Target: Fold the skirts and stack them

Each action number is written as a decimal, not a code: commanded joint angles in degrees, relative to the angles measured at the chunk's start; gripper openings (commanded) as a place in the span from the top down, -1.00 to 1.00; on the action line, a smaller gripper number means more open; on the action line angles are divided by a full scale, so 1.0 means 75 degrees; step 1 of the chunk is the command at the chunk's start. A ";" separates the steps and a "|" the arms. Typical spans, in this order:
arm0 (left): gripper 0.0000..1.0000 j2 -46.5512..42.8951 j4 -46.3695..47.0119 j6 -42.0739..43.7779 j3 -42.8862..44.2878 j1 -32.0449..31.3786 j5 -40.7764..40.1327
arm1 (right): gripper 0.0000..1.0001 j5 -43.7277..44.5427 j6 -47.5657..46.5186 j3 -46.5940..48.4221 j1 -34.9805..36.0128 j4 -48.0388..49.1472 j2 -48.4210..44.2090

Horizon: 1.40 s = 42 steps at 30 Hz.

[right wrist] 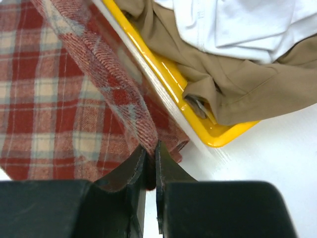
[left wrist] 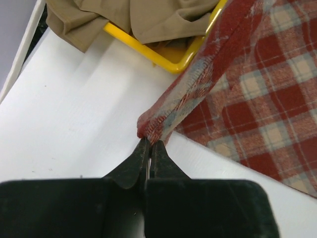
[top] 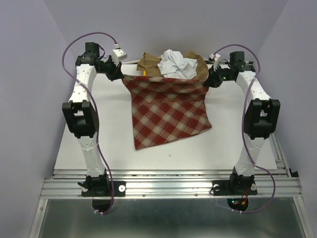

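The red-and-beige checked skirt (top: pixel 166 109) hangs stretched between both grippers, its lower part lying on the white table (top: pixel 99 144). My left gripper (top: pixel 119 74) is shut on its left top corner (left wrist: pixel 151 130). My right gripper (top: pixel 210 79) is shut on its right top corner (right wrist: pixel 148 144). The white skirt (top: pixel 176 63) lies crumpled on the tan-brown skirt (top: pixel 148 64) in the yellow tray behind. The tan-brown skirt also shows in the left wrist view (left wrist: pixel 124 20) and the right wrist view (right wrist: pixel 237 84), the white skirt in the right wrist view (right wrist: pixel 242 25).
The yellow plastic tray (left wrist: pixel 153 52) stands at the back centre of the table, just behind the held waistband; its rim also shows in the right wrist view (right wrist: pixel 168 74). Purple walls close in on both sides. A metal rail (top: pixel 168 186) runs along the near edge.
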 commanded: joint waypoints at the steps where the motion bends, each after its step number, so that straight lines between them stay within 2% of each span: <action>1: 1.00 -0.1413 0.0176 0.0622 -0.1047 -0.0008 -0.0194 | 0.99 -0.0031 -0.0778 -0.1296 -0.0166 0.0874 -0.1218; 4: 1.00 -0.2081 0.0200 0.0985 -0.2079 -0.0149 -0.0287 | 0.99 -0.0055 -0.1235 -0.2141 -0.0166 0.1062 -0.1514; 8: 1.00 -0.3087 0.0410 0.1208 -0.3298 -0.0255 -0.0439 | 0.99 -0.0043 -0.1657 -0.2576 -0.0166 0.1051 -0.1818; 13: 1.00 -0.3979 0.0422 0.1524 -0.4810 -0.0770 -0.0685 | 0.99 -0.0149 -0.2243 -0.3068 -0.0166 0.1062 -0.2158; 22: 1.00 -0.5609 0.1078 0.1876 -0.7527 -0.1555 -0.1717 | 0.99 -0.0172 -0.3638 -0.4521 -0.0166 0.1062 -0.2826; 30: 1.00 -0.6196 0.1359 0.1806 -0.8772 -0.1930 -0.1998 | 0.99 0.0132 -0.4715 -0.5738 -0.0166 0.1167 -0.3248; 36: 1.00 -0.6254 0.1278 0.1701 -0.8832 -0.2106 -0.1952 | 0.99 0.0332 -0.5138 -0.6302 -0.0166 0.1437 -0.3541; 41: 1.00 -0.6430 0.1219 0.1607 -0.8925 -0.2340 -0.1998 | 0.98 0.0367 -0.5138 -0.6280 -0.0166 0.1461 -0.3612; 42: 1.00 -0.6488 0.1173 0.1584 -0.8937 -0.2445 -0.2022 | 0.92 0.0390 -0.5150 -0.6279 -0.0166 0.1472 -0.3624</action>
